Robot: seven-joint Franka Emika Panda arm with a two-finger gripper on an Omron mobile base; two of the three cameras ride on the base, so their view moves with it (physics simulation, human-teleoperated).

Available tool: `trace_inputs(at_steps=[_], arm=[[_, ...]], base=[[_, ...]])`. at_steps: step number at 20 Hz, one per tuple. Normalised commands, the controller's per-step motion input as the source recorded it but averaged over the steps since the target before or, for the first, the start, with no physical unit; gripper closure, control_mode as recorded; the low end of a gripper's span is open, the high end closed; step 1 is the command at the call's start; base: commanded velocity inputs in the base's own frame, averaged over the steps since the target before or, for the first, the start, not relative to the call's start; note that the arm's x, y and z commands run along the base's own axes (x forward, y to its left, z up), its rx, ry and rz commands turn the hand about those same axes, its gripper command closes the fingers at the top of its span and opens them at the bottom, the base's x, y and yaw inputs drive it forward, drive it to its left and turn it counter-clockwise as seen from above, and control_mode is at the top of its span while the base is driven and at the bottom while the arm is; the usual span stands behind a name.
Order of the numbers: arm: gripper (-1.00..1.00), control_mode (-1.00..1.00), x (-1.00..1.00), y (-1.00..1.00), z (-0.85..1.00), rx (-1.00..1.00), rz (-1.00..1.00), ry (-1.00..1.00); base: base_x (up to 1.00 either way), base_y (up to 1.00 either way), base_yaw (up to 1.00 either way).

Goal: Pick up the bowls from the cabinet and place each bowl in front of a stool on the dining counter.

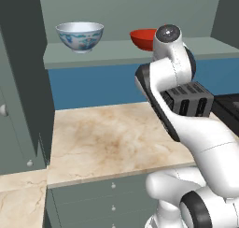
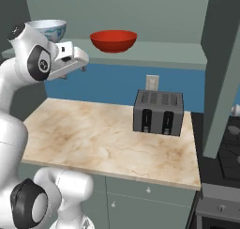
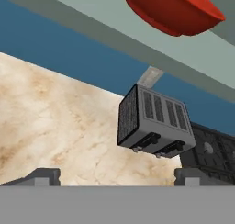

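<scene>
Two bowls stand on the shelf board [image 1: 116, 52] of the open cabinet. The white bowl with blue pattern [image 1: 80, 35] is on the left; my arm half hides it in the right base view [image 2: 49, 28]. The red bowl [image 2: 113, 40] sits to its right, also seen partly behind my arm [image 1: 141, 38] and at the top of the hand view [image 3: 174, 9]. My gripper [image 2: 82, 63] hangs in front of the shelf edge, below and left of the red bowl. It is open [image 3: 117, 178] with nothing between its fingertips [image 3: 43, 176]. The stool and the dining counter are out of view.
A grey toaster [image 2: 158, 111] stands on the marble worktop [image 2: 89, 134] under the shelf, near the blue back wall. Open cabinet doors hang at the left [image 1: 21, 82] and right [image 2: 225, 73]. A dark stove [image 2: 230, 148] adjoins the worktop on the right.
</scene>
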Motion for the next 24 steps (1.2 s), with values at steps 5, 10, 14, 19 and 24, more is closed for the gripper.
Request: trace_inputs(at_steps=[5, 10, 14, 19, 24], arm=[[-1.00, -1.00, 0.00, 0.00, 0.13, -0.20, 0.00, -0.04], [-1.00, -1.00, 0.00, 0.00, 0.30, -0.19, 0.00, -0.15], [-1.00, -1.00, 0.00, 0.00, 0.29, -0.11, 0.06, -0.11], [-1.00, -1.00, 0.00, 0.00, 0.24, -0.09, 0.07, 0.00], [-1.00, -1.00, 0.00, 0.00, 0.29, -0.13, 0.05, 0.00]], base=[[0.00, 0.00, 0.00], [0.00, 0.00, 0.00], [0.00, 0.00, 0.00], [0.00, 0.00, 0.00], [0.00, 0.00, 0.00]])
